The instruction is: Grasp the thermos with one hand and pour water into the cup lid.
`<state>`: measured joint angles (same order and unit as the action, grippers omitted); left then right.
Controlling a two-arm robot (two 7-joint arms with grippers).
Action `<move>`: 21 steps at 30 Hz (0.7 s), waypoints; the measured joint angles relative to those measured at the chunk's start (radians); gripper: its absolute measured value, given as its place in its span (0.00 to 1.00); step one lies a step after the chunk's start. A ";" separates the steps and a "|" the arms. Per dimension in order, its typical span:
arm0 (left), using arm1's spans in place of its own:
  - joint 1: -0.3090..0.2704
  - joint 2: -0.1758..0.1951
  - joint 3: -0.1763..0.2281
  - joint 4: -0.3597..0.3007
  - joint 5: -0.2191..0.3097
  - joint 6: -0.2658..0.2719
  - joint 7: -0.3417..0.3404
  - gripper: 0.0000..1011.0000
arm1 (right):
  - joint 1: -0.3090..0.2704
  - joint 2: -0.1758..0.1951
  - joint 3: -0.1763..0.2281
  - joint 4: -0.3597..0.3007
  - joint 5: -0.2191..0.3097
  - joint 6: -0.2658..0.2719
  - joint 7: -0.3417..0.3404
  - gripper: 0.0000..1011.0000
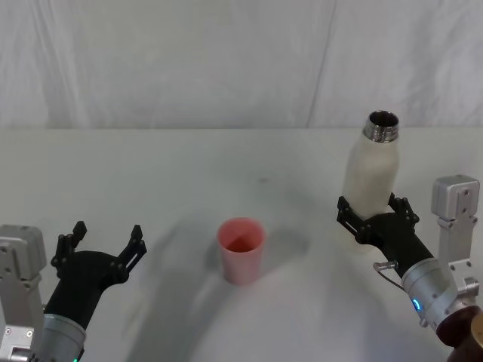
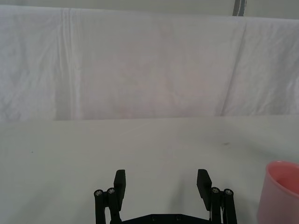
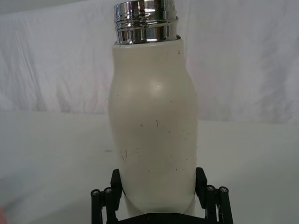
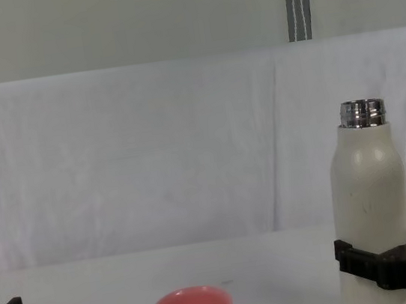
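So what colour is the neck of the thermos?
Shiny silver steel on the thermos neck, above the cream-white body; clearest in the right wrist view.

On the table (image 1: 151, 173), the cup lid (image 1: 241, 249) stands near the middle. The thermos (image 1: 371, 170) stands upright to its right and slightly farther back, between the fingers of the right hand (image 1: 376, 215), low on its body. The left hand (image 1: 102, 245) sits well left of the cup lid, apart from it. A cloth backdrop (image 1: 226, 60) hangs behind the table.
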<state>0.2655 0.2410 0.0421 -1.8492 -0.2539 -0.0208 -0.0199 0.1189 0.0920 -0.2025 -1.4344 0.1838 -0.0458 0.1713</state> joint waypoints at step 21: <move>0.000 0.000 0.000 0.000 0.000 0.000 0.000 0.99 | 0.000 0.000 0.000 0.000 0.000 0.000 0.001 0.94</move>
<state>0.2655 0.2410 0.0421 -1.8492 -0.2539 -0.0208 -0.0199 0.1189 0.0922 -0.2025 -1.4347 0.1839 -0.0458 0.1722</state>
